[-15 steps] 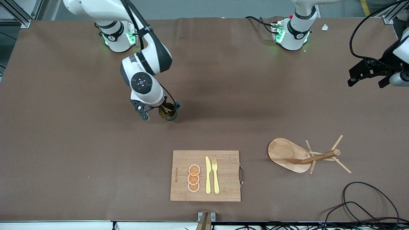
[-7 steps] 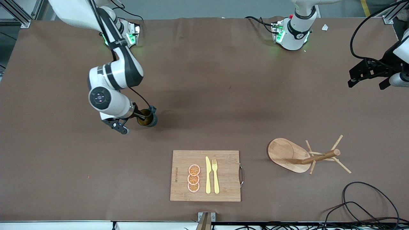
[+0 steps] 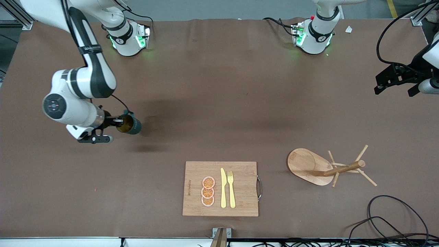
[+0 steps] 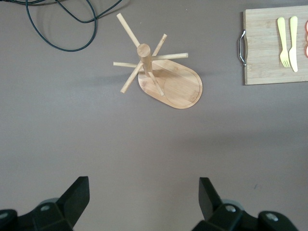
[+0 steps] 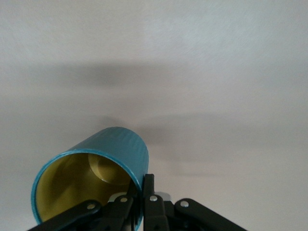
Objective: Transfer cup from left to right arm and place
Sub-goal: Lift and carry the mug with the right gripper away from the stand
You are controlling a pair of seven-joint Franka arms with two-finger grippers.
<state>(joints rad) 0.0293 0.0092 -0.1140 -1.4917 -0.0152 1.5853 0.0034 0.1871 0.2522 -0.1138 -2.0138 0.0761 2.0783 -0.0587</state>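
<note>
A brown mat [image 3: 240, 85] covers the table from edge to edge, creased near the top edge. On it lie a board [image 3: 240, 202] with a knife [image 3: 223, 188], fork [image 3: 231, 188] and three orange slices [image 3: 208, 191], and, toward the left arm's end, a wooden mug tree [image 3: 329, 167]. Black cables [image 3: 387, 219] loop at the mat's near corner. Grey floor [image 3: 212, 8] and metal framing [image 3: 15, 13] show above the table.
</note>
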